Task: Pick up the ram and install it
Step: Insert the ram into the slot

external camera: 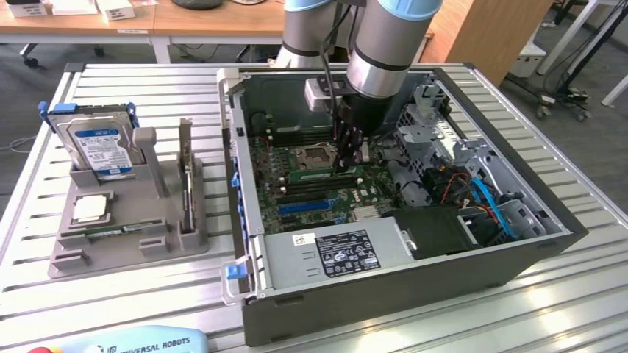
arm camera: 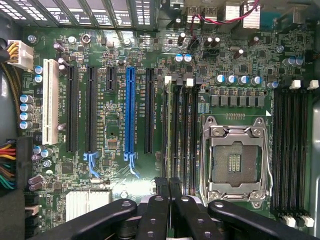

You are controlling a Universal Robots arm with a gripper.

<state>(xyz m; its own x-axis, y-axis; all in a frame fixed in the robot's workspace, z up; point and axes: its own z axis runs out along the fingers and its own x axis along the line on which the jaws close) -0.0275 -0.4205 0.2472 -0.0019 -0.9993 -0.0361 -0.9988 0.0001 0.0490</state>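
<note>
The ram (external camera: 312, 175) is a thin green stick held on edge just above the memory slots beside the processor socket (external camera: 316, 156), inside the open computer case (external camera: 393, 294). My gripper (external camera: 345, 163) reaches straight down onto it, fingers shut on its top edge. In the wrist view the ram (arm camera: 167, 130) appears edge-on as a thin line along the slot nearest the long expansion slots. My gripper (arm camera: 168, 186) has its black fingertips pressed together over one end of the ram. The open processor socket (arm camera: 235, 160) lies beside the slots.
A grey parts tray (external camera: 118, 250) sits at the exterior view's left with a silver hard drive (external camera: 98, 143) and a small square chip (external camera: 90, 208). The power supply (external camera: 334, 254), a drive cage (external camera: 437, 125) and cables (external camera: 490, 202) crowd the case around the motherboard (arm camera: 115, 200).
</note>
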